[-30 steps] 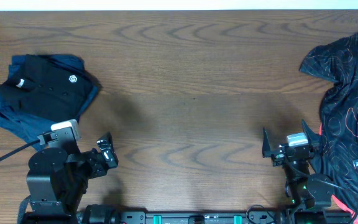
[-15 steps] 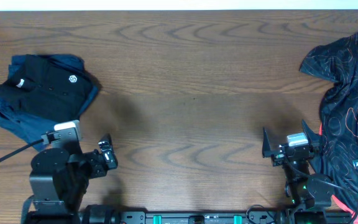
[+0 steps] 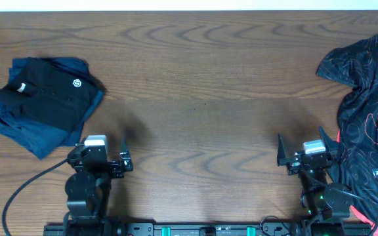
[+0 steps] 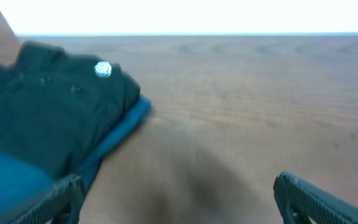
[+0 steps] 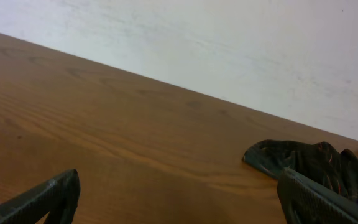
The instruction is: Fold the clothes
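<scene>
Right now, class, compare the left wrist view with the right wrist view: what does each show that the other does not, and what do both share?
Only the left wrist view: a folded black shirt with a white ring logo, lying on a dark blue garment.
Only the right wrist view: an edge of the swirl-patterned black garment, crumpled at the table's far side.
Both: the wooden table, and an open gripper holding nothing, the left gripper in one, the right gripper in the other.
</scene>
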Controlling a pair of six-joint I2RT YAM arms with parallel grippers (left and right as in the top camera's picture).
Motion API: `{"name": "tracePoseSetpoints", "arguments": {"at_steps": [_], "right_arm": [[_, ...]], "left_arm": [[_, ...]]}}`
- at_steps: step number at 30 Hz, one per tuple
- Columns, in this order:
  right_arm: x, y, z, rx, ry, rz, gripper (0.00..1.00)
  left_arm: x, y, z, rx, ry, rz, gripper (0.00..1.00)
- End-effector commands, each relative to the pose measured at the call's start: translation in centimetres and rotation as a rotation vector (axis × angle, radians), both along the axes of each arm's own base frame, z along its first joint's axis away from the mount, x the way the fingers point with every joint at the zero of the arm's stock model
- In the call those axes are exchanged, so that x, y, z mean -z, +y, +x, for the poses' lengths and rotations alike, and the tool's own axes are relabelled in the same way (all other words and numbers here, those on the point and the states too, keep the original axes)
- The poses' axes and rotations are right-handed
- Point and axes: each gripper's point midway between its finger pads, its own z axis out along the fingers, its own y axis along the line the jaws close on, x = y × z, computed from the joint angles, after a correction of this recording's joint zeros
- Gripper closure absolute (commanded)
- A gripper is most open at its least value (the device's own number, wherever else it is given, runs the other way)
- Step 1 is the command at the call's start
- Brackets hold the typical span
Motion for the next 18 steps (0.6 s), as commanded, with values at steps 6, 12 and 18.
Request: {"name": "tracePoseSetpoints", "arguments": {"at_steps": [6, 12, 18], "right_arm": [[0.0, -0.2, 0.0, 0.012, 0.001, 0.015, 0.01], [0.0, -0.2, 0.0, 0.012, 0.001, 0.015, 0.01], [0.0, -0.2, 0.0, 0.012, 0.001, 0.015, 0.01]], "left_arm": [[-0.5, 0.3, 1.0, -0.001, -0.199, 0.062, 0.02], [0.4, 0.3, 1.2, 0.001, -0.213, 0.080, 0.02], [2.1, 0.7, 0.9, -0.018, -0.145, 0.089, 0.02]]}}
